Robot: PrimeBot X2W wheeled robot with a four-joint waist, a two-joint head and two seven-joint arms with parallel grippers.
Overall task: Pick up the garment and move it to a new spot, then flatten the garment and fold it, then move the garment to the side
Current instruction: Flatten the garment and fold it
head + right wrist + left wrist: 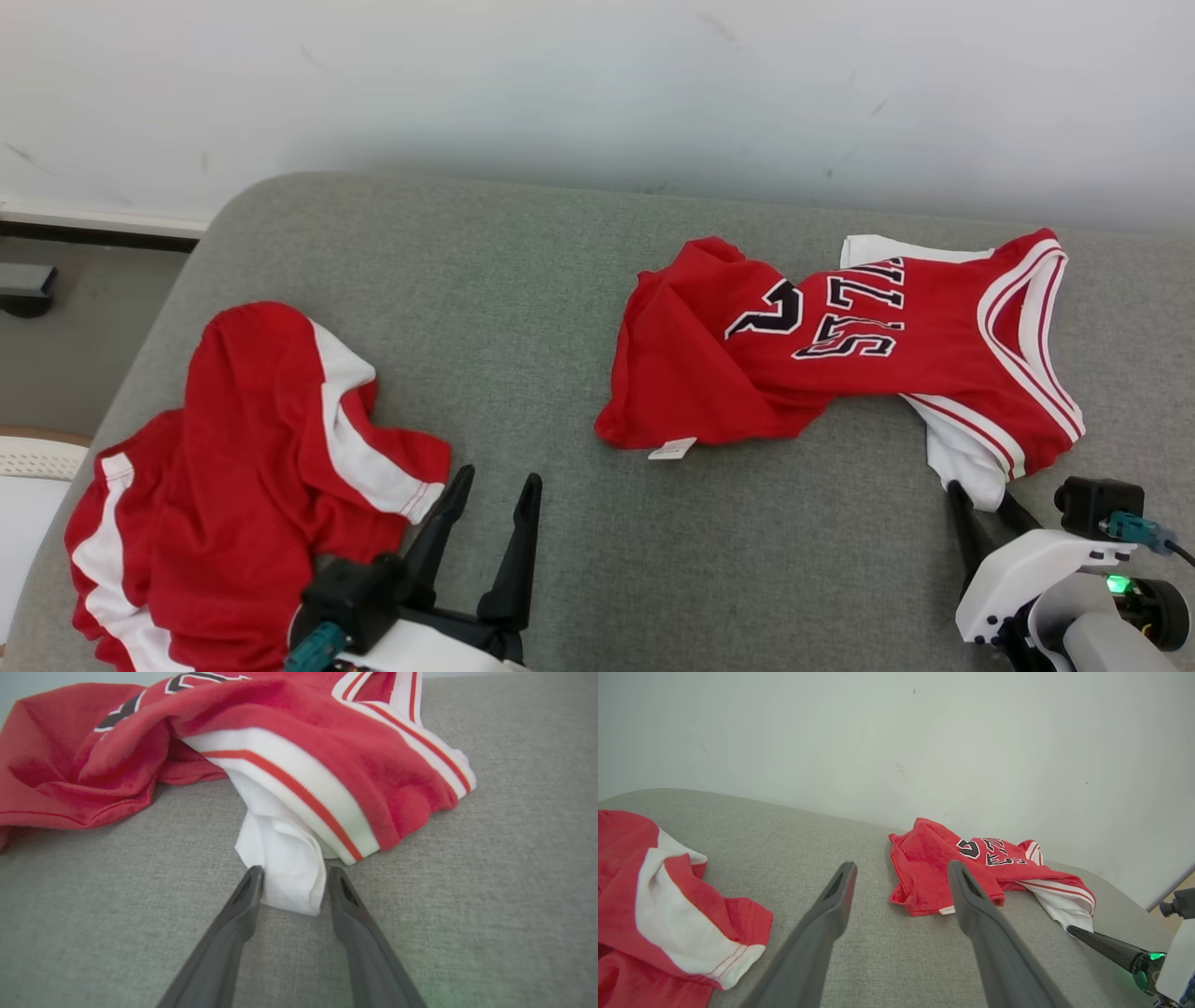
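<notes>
The garment (840, 345) (934, 872) (303, 742) is a red jersey with white trim and dark lettering, lying crumpled on the right of the grey cushioned surface (523, 280). Its white corner (285, 858) hangs toward me. My right gripper (978, 495) (294, 877) stands open with one finger on each side of that white corner, close against the cloth but not pinching it. My left gripper (499, 478) (901, 865) hovers wide open over bare cushion at the lower left, holding nothing.
Crumpled red shorts with white stripes (243, 448) (654, 896) lie at the left, beside my left gripper. A pale wall (597, 84) rises behind the cushion. The cushion's rounded left edge drops to the floor, where a white object (28, 485) stands.
</notes>
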